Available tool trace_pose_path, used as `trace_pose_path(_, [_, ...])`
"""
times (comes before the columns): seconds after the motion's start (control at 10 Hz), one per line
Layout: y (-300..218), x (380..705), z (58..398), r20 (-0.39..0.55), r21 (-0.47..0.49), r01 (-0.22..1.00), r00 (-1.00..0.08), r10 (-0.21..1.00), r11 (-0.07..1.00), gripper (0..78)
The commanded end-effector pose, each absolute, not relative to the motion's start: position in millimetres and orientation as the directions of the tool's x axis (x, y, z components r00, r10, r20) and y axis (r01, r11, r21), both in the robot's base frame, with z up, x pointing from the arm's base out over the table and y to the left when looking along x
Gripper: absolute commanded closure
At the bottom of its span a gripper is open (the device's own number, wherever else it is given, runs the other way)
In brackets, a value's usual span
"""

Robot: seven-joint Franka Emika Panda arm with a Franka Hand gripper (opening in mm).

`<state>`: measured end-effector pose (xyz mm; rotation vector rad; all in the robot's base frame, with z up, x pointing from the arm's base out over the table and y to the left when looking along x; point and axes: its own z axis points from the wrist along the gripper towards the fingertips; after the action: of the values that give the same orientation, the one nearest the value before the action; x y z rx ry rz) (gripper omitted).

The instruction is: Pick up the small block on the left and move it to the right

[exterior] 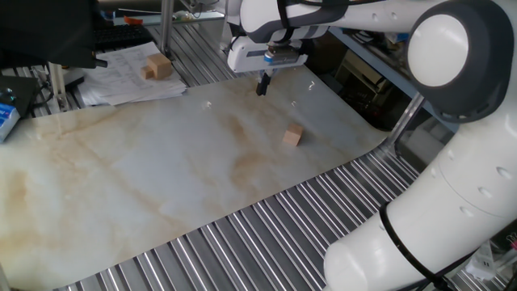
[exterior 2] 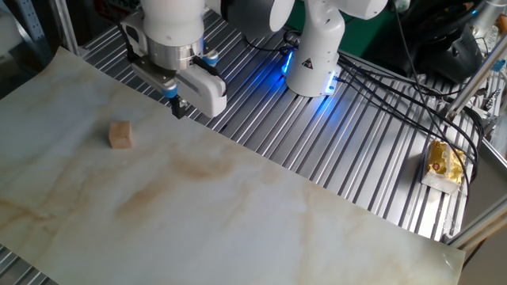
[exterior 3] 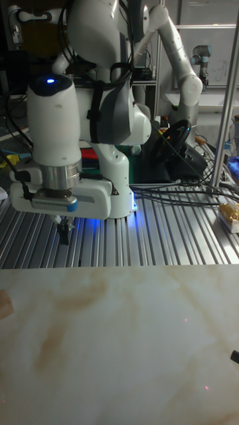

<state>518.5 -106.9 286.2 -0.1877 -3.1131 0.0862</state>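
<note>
The small block is a plain tan wooden cube lying on the marble-patterned sheet. It also shows in the other fixed view and at the left edge of the tall fixed view. My gripper hangs above the sheet's far edge, well apart from the cube, with its dark fingers shut together and nothing between them. From the other side the gripper sits to the right of the cube, over the ribbed metal. In the tall view the gripper hangs over the metal behind the sheet.
A chunkier tan block rests on loose papers at the back left. The robot base and black cables stand behind the sheet. A yellow packet lies on the ribbed metal table.
</note>
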Motion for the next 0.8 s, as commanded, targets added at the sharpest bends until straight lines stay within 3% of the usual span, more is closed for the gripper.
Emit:
trace_pose_path(0.1, [-108.8,520.3,285.2,-0.02,-0.05,0.113,-0.994,0.112,0.992,77.6])
trace_pose_path(0.8, [-129.1,529.0,279.1,-0.018,-0.047,0.018,-1.0,0.017,0.999,77.6])
